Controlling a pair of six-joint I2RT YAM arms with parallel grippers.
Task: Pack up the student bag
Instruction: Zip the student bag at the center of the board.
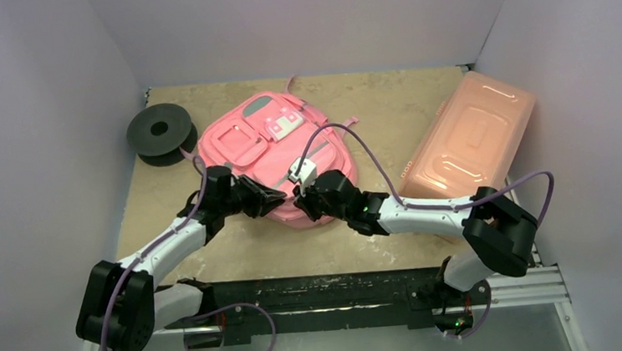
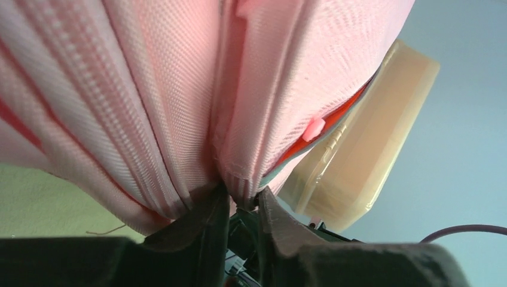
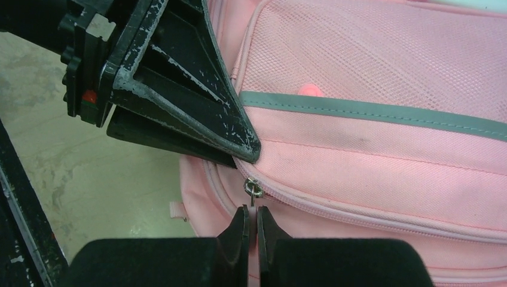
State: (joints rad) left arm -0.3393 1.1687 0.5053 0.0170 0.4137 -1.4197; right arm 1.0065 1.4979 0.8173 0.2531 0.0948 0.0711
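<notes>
Pink student bag (image 1: 246, 139) lies front-up mid-table, long axis 12 to 6 o'clock; at its 6 o'clock end left gripper (image 2: 239, 196) pinches its fabric, right gripper (image 3: 252, 210) clenches the zipper pull (image 3: 253, 190)

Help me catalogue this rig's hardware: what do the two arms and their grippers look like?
The left arm and right arm have white link shells and bulky black joint housings. A thin purple cable loops along each. The left gripper has black wedge-shaped fingers scuffed with pale scratches; the right gripper ends in slim black tips.
</notes>
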